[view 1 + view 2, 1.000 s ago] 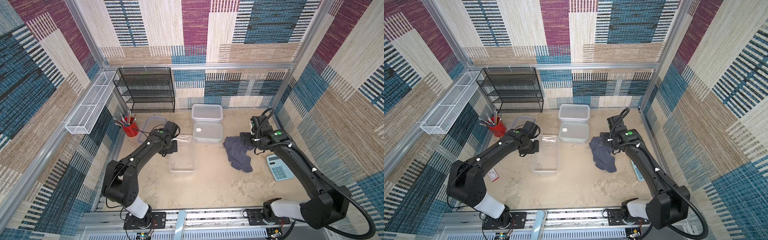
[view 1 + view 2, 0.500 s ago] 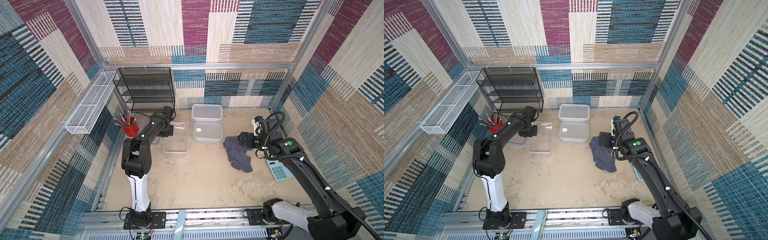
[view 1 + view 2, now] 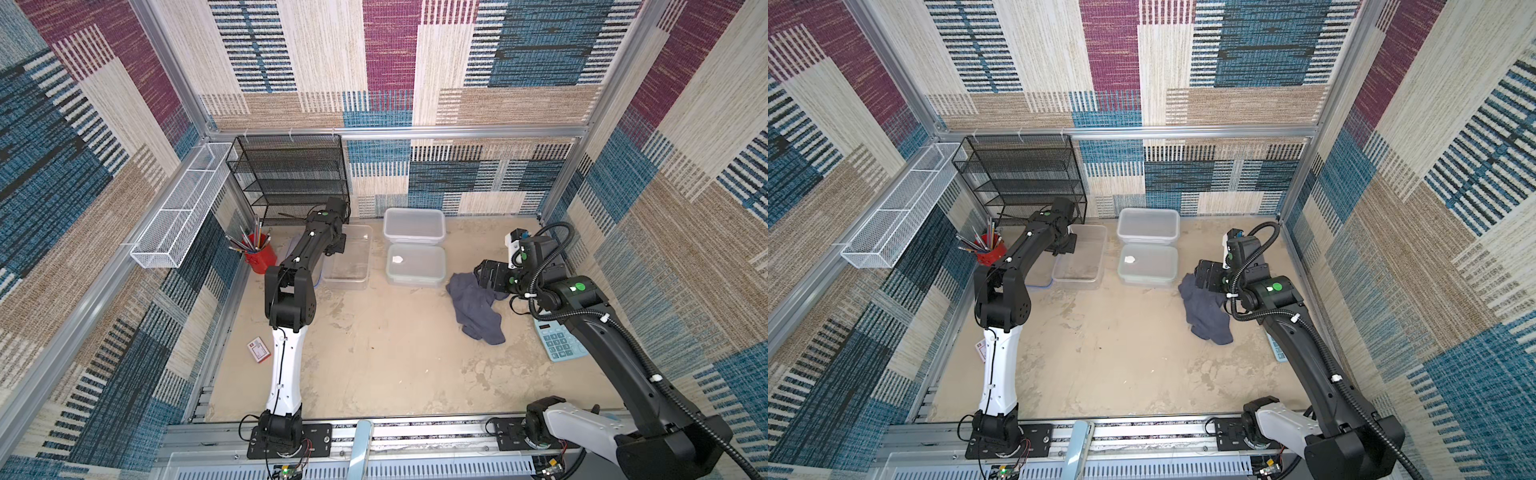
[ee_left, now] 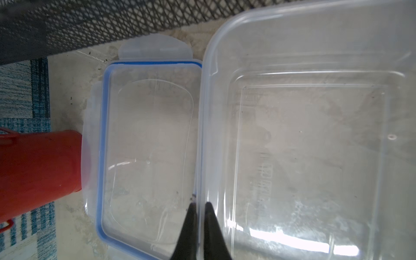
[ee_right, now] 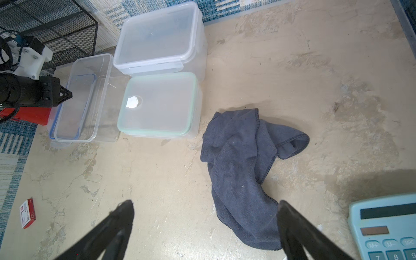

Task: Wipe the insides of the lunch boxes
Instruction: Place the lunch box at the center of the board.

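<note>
Left wrist view: left gripper (image 4: 201, 204) pinches the wall of the clear lunch box (image 4: 315, 135), having dragged it back to 11 o'clock on the tabletop (image 3: 395, 353). Right gripper (image 5: 206, 203) gapes empty above the grey cloth (image 5: 236, 153) at 3 o'clock; wiping hasn't started.

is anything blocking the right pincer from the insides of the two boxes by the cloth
Yes, lids. A green-rimmed lid covers the nearer box and a clear lid covers the deep box behind it. The right pincer is open and empty, with the grey cloth lying loose in front of it.
</note>
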{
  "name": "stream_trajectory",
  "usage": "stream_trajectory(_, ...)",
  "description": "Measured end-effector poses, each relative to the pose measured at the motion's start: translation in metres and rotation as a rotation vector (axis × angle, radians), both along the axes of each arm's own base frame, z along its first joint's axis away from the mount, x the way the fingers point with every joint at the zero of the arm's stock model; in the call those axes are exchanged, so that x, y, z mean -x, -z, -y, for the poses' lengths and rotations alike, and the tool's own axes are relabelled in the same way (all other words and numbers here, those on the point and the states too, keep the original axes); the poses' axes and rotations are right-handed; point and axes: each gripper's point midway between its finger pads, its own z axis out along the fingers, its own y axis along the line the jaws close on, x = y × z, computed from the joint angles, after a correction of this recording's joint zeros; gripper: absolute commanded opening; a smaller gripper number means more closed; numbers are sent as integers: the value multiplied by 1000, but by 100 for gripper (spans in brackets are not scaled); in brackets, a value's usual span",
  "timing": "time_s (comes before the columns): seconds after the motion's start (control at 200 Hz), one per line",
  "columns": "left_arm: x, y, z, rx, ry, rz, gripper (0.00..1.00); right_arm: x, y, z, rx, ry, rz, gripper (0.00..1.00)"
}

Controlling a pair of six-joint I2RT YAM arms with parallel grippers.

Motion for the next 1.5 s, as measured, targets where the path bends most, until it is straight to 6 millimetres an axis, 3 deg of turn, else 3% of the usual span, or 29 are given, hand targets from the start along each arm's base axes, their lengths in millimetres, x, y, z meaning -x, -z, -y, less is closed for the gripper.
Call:
stream_trajectory(0.295, -2, -5, -12, -7, -20, -8, 0, 3, -2, -3, -29, -6, 2, 99)
stream_trajectory(0.431, -3, -8, -11, 1, -18, -3, 16, 3, -2, -5, -40, -12, 1, 99)
stream_trajectory(0.661, -7, -12, -6, 29, -13, 15, 53, 1, -5, -7, -49, -17, 12, 99)
stream_trajectory(0.806, -10, -23, 1, 75, -11, 43, 64, 1, -5, -9, -57, -25, 16, 99)
stream_trajectory(1.047, -11, -53, 13, 165, -1, 102, 67, 3, -8, -10, -65, -31, 25, 99)
stream_trajectory(1.247, 7, -69, 26, 262, -2, 101, 67, 4, -5, -14, -82, -50, 25, 99)
stream_trajectory(1.407, 26, -74, 51, 408, 25, 66, 67, -2, 4, -29, -134, -103, 24, 99)
stream_trajectory(1.502, 39, -71, 78, 489, 61, 24, 67, -11, 15, -42, -178, -143, 11, 99)
